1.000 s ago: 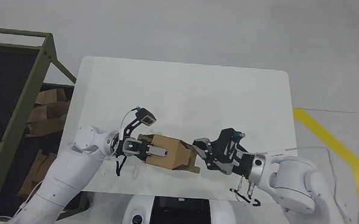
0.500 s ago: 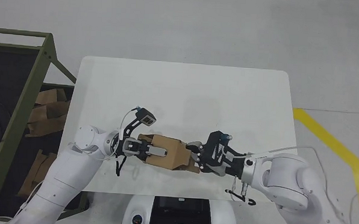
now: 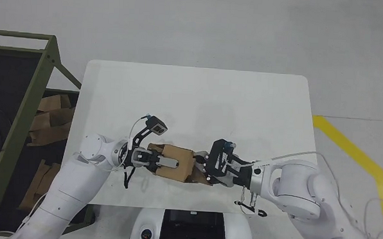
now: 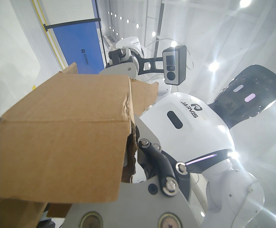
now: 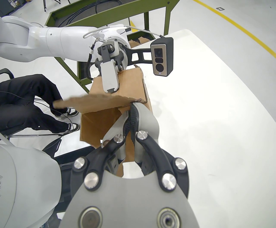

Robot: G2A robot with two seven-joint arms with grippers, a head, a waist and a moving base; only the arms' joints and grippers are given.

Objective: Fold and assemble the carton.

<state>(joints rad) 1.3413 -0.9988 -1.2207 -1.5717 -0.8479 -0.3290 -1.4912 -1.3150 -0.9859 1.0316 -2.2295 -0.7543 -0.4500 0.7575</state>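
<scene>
The right claw (image 5: 127,117) has its two fingers drawn close together, with brown card showing in the narrow slot between them. It is pinching a flap at the open end of the carton (image 5: 129,85). The tip of the finger (image 5: 130,121) with the black ribbed pad meets a ragged, torn corner of the box. Another flap (image 5: 86,103) sticks out sideways from the same end, seen edge-on as a thin strip.

The left claw (image 5: 110,88) holds the opposite end. One pale finger lies flat on the top panel, pointing toward the right claw. Its partner goes out of sight under that panel, so the claw is clamped on the box wall. In the left wrist view a broad brown panel covers the fingertips, and just one grey finger and its dark linkage show beside the frayed edge of the card.

From above, the carton lies lengthwise between the two claws — left claw at one end, right claw at the other. It sits close to the near edge of the tabletop (image 3: 244,102), straight in front of the robot. I cannot tell whether its underside rests on the tabletop or hangs just above it. In the top view the right claw's dark tips merge with the flaps, so the grip is hard to make out there. Part of the inside of the box shows through its open end in the right wrist view.

Beside the tabletop, on the left arm's side, stands a green frame (image 3: 49,55) with loose card pieces (image 3: 50,116) lying in it.
</scene>
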